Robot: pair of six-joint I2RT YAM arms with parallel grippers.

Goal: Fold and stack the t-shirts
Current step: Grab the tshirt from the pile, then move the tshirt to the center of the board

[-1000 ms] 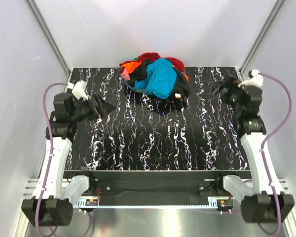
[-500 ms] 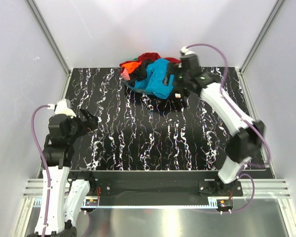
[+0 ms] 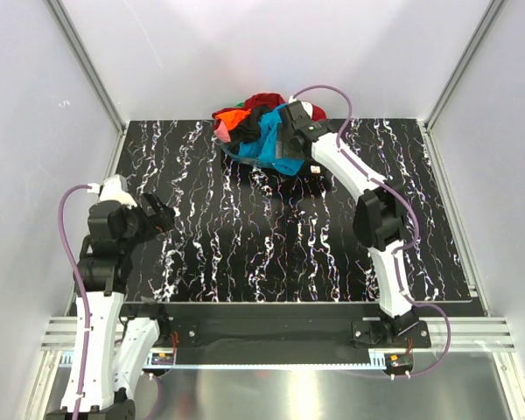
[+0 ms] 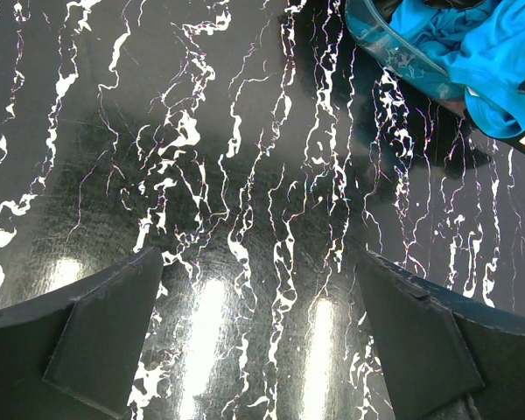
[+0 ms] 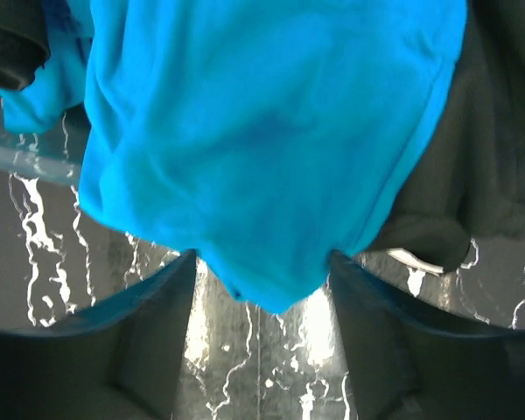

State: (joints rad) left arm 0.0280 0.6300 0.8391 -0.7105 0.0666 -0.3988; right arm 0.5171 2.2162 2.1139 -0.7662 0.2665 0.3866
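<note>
The t-shirts lie in a crumpled pile (image 3: 255, 122) at the back middle of the table. The teal-blue shirt (image 3: 264, 144) is on top at the front, with red (image 3: 262, 100), orange (image 3: 232, 115), pink (image 3: 220, 131) and black (image 3: 252, 117) cloth around it. My right gripper (image 3: 280, 138) reaches over the pile. In the right wrist view it (image 5: 262, 259) is open, with the teal shirt's (image 5: 262, 131) lower fold between the fingers (image 5: 149, 324) and a black shirt (image 5: 472, 149) to the right. My left gripper (image 3: 164, 217) is open and empty over bare table (image 4: 261, 262), and the teal shirt (image 4: 472, 52) shows far off.
The table (image 3: 271, 254) is black with white veins. Grey walls and metal frame posts (image 3: 87, 66) enclose it on three sides. The right arm's forearm (image 3: 350, 171) stretches across the back right of the table. The left arm (image 3: 105, 254) stands by the left edge.
My right arm has swung from the right edge across to the pile and now has its open gripper over the teal shirt. My left gripper has drawn back and down toward the left edge.
</note>
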